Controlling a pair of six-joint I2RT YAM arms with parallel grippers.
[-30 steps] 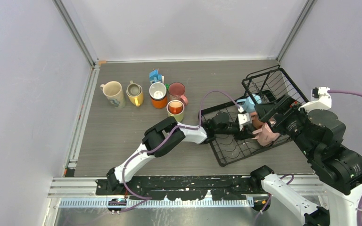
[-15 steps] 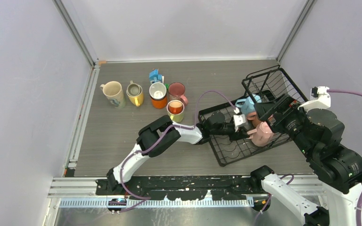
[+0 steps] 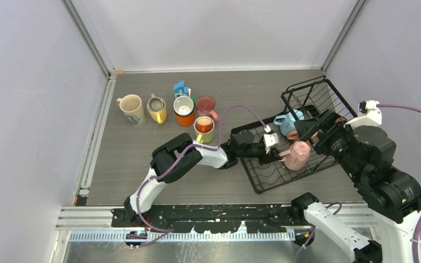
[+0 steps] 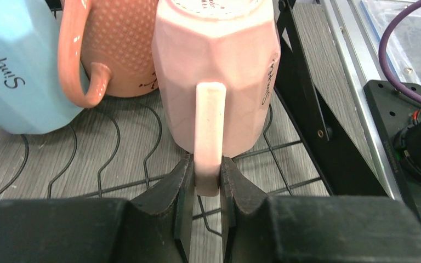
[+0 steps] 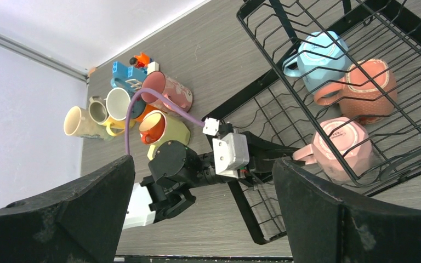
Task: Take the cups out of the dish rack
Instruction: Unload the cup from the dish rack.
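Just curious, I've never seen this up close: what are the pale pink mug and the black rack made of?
Pale pink mug: likely glazed ceramic, smooth faceted walls with a soft sheen. Dish rack: probably coated metal wire, thin black rods bent into curves.

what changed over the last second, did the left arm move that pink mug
Yes. The left gripper, shut on the pale pink mug by its handle, drew back to the left and pulled the mug leftward across the dish rack. Nothing was newly gripped or released. Unchanged: the blue mug and salmon mug in the rack, the cups on the table, and the right gripper, open.
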